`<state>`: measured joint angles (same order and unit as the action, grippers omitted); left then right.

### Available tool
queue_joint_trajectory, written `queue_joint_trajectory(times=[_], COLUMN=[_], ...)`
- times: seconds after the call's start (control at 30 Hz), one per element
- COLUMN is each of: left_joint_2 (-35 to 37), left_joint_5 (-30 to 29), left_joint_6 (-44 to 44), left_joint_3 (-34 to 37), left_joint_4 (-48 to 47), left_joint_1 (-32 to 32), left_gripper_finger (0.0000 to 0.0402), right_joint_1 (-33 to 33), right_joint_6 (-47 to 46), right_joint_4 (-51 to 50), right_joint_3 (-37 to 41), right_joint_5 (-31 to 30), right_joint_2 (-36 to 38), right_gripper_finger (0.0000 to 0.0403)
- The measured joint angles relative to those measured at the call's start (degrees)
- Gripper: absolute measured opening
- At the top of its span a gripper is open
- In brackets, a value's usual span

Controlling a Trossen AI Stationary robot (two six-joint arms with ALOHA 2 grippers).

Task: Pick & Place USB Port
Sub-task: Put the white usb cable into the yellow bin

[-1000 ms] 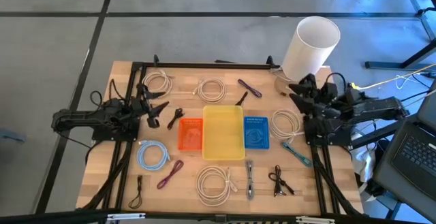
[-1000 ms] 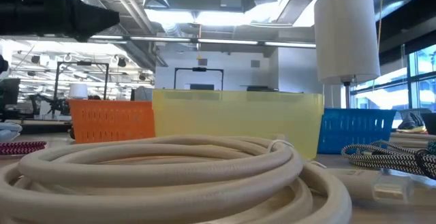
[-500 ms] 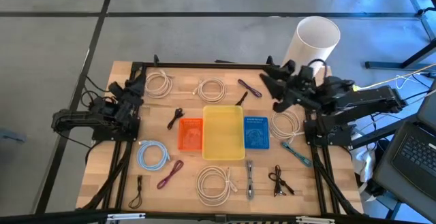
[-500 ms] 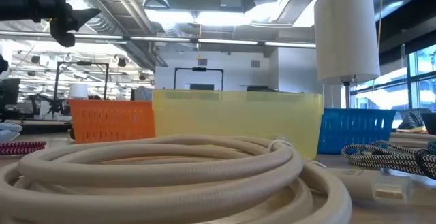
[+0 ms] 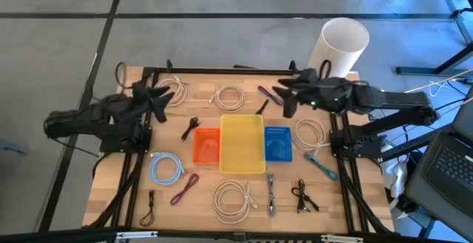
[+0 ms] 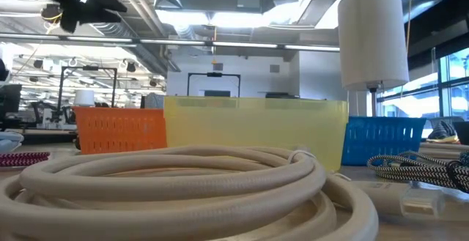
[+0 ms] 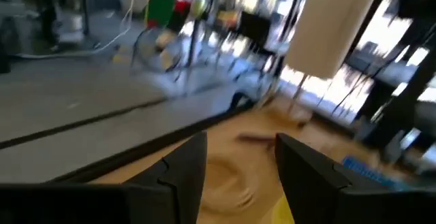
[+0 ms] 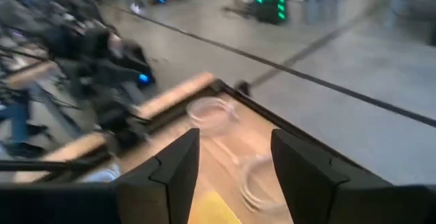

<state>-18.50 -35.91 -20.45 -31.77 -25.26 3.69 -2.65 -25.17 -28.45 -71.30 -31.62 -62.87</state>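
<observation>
Several coiled cables lie on the wooden table: white coils [image 5: 171, 90], [image 5: 230, 96], [image 5: 309, 132], [image 5: 235, 199], a blue coil [image 5: 165, 168], a maroon cable [image 5: 185, 187] and small black cables [image 5: 191, 127], [image 5: 303, 196]. An orange bin [image 5: 207, 145], a yellow bin [image 5: 242, 143] and a blue bin [image 5: 277, 143] stand side by side mid-table. My left gripper [image 5: 161, 95] is open and empty above the far left, beside the far-left white coil; its wrist view [image 7: 238, 176] shows the gap. My right gripper [image 5: 284, 97] is open and empty above a dark cable [image 5: 270, 94]; its wrist view [image 8: 235, 176] shows the gap.
A tall white roll [image 5: 336, 51] stands at the far right corner. A teal cable [image 5: 321, 165] and a braided cable [image 5: 271, 193] lie near the front right. In the low view the near white coil [image 6: 183, 182] fills the foreground before the bins [image 6: 256, 131].
My left gripper has risen and gone toward the table's far edge, near the far-left white coil. My right gripper has swung toward the table's left, from beside the white roll to above the dark cable. No cable or bin has moved.
</observation>
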Motion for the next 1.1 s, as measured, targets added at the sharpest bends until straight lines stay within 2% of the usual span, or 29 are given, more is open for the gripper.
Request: queue_joint_trajectory(times=[0.1,0.23,0.33,0.47,0.57,0.7,0.93,1.1], left_joint_2=[-10.0,-24.1,-33.7,-43.2,-48.2,-53.1,-58.1,-62.6], left_joint_5=[2.4,10.6,16.9,25.3,26.7,26.4,24.3,28.5], left_joint_6=[-1.1,-4.5,-5.7,-3.0,-0.2,8.2,21.1,28.6], left_joint_3=[-7.6,-15.1,-18.4,-19.6,-19.6,-19.6,-19.6,-19.6], left_joint_4=[-8.3,-19.4,-28.7,-32.1,-32.1,-32.4,-32.8,-29.9], left_joint_1=[2.6,9.1,15.0,21.6,25.3,29.6,38.1,43.0], left_gripper_finger=[0.0161,0.0164,0.017,0.0178,0.0182,0.0188,0.0196,0.0196], right_joint_1=[1.7,3.2,3.7,3.7,3.7,3.7,3.7,3.7], right_joint_6=[0.3,1.6,2.1,4.2,5.1,6.1,4.6,4.6], right_joint_4=[-5.8,-10.6,-14.4,-17.9,-18.3,-18.3,-16.0,-14.1], right_joint_3=[-1.2,-1.3,-1.3,-1.3,-1.3,-1.3,-1.3,-1.2], right_joint_5=[-0.8,-0.6,1.3,3.2,3.4,3.3,3.1,3.1], right_joint_2=[2.0,4.7,6.1,7.5,7.6,7.6,6.3,4.7], right_gripper_finger=[0.0184,0.0184,0.0184,0.0184,0.0184,0.0184,0.0184,0.0184])
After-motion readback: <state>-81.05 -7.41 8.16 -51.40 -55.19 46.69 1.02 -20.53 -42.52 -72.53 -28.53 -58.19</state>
